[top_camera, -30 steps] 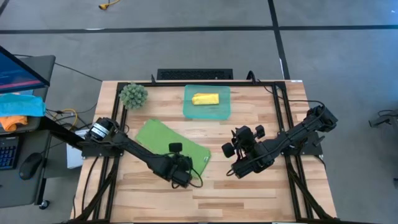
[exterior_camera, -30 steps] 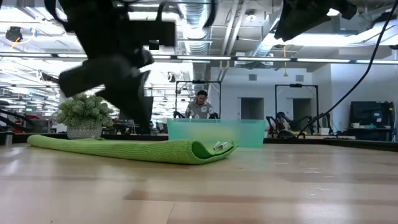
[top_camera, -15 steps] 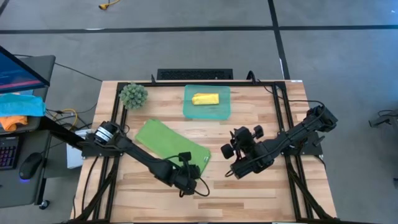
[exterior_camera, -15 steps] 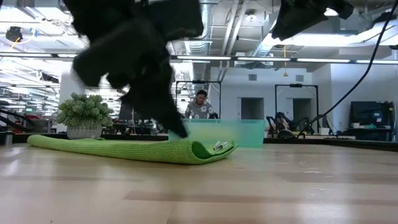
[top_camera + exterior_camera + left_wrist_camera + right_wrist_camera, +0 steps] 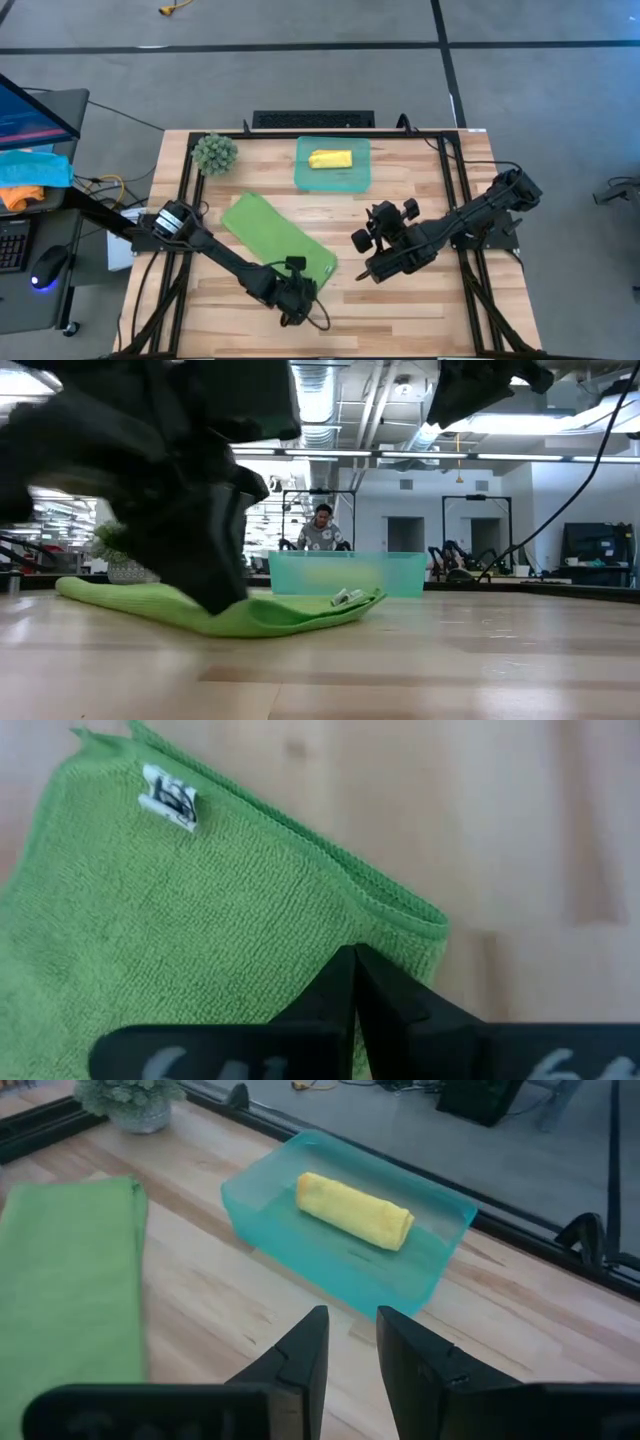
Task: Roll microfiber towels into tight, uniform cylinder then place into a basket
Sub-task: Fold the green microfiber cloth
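Wooden table (image 5: pixel 420 310) under green towel (image 5: pixel 275 238) and basket (image 5: pixel 358 180); office behind.

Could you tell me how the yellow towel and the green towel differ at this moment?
The yellow towel is rolled into a short cylinder, while the green towel lies folded flat as a long strip. The yellow towel rests inside the basket; the green towel is on the bare table. Nothing touches the yellow towel, whereas the shut left gripper sits at the green towel's near corner. Both look like the same soft cloth.
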Robot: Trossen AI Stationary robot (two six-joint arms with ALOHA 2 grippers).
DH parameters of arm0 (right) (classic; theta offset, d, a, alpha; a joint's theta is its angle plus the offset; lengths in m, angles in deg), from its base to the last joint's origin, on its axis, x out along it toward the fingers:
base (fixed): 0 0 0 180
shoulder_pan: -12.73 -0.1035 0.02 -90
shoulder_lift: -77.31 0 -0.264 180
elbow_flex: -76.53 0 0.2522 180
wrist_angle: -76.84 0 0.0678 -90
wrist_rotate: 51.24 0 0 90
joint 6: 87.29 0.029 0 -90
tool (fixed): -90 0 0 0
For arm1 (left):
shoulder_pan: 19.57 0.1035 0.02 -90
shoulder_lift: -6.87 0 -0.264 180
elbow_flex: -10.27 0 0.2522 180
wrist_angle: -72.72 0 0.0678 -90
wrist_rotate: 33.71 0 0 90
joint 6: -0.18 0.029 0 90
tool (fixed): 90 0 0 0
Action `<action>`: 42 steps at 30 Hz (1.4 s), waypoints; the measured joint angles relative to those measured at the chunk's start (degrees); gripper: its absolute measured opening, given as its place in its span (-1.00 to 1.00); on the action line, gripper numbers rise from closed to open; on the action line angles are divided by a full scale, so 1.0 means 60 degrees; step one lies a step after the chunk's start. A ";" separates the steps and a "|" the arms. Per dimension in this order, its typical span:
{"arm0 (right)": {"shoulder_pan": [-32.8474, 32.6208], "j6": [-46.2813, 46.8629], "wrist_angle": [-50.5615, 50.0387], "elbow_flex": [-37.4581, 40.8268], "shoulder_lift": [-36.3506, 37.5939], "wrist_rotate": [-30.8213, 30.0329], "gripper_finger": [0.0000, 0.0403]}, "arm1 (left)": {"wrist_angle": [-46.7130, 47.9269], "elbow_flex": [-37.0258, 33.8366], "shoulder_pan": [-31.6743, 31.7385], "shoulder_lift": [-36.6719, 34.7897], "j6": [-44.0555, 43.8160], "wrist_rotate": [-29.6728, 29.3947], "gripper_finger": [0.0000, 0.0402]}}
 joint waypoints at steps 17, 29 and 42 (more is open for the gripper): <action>0.1352 -0.3959 0.2507 0.0000 0.0000 0.0040 -0.45 | 0.5388 0.1871 -0.1401 0.0082 -0.2327 0.0466 -0.99; 0.1557 -0.4756 0.2417 0.0000 0.0000 0.0083 -0.45 | 1.1053 0.2450 -0.2162 0.0046 -0.7454 -0.2990 -0.99; 0.1591 -0.4743 0.2341 0.0000 0.0007 0.0345 -0.45 | 0.8581 -0.0831 -0.1001 -0.2959 -0.7117 -0.3270 -1.00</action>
